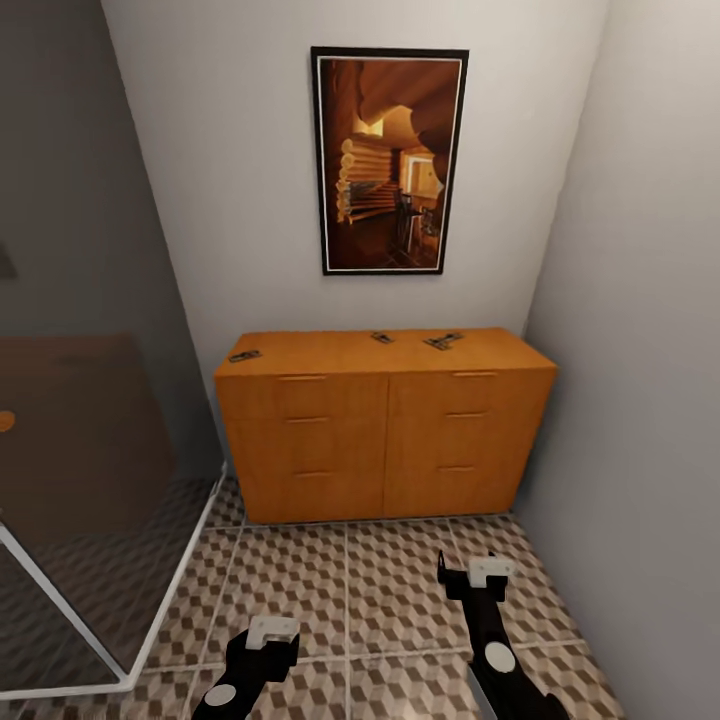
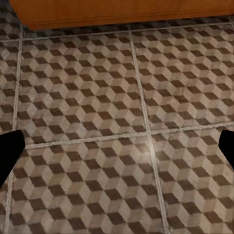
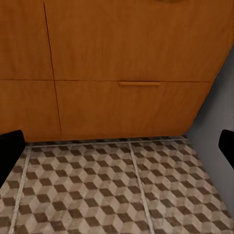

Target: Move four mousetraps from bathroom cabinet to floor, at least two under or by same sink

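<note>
Orange-brown wood fills the far wall: the cabinet (image 1: 385, 425) stands with drawers closed, and mousetraps lie on its top — one (image 1: 244, 355) at the left edge, others (image 1: 442, 341) near the back right. Both arms reach low over the floor (image 1: 350, 590). The left gripper (image 2: 117, 146) points down at tiles; the right gripper (image 3: 117, 146) faces the drawers. Both sets of fingers are spread apart, empty.

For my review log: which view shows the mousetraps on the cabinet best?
The head view: four mousetraps lie visible on the cabinet top, one near its left edge. The right wrist view gives drawer fronts and floor, the left wrist view the cabinet's base.
</note>
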Tool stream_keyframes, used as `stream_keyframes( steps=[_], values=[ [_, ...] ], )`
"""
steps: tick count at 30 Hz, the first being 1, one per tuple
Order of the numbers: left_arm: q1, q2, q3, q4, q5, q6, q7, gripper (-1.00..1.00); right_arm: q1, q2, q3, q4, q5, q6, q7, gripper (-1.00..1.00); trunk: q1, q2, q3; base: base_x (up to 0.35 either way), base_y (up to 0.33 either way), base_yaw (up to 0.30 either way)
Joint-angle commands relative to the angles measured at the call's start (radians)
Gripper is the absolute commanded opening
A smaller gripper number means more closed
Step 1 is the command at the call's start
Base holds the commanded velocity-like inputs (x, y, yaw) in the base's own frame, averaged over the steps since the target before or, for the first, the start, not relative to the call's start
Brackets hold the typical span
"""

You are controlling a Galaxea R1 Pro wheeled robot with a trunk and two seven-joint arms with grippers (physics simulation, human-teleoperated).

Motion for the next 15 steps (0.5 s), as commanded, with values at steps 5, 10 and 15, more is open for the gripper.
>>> stream_keyframes(
  steps=[5,10,15],
  values=[
    [0.0,0.0,-0.004,-0.002,0.0,0.006,0.007,1.0,0.0,0.0,0.002,0.0,0.011,0.001,-0.01,1.0,0.0,-0.001,-0.001,0.085,-0.284,0.287],
    [0.0,0.001,-0.004,0.0,0.0,0.006,0.007,1.0,0.0,0.0,0.002,0.0,0.011,0.001,-0.01,1.0,0.0,-0.001,-0.001,0.133,-0.276,0.287],
    [0.0,0.001,-0.004,0.0,0.0,0.006,0.007,1.0,0.0,0.0,0.002,0.0,0.011,0.001,-0.01,1.0,0.0,-0.001,-0.001,0.193,-0.247,0.257]
  ],
)
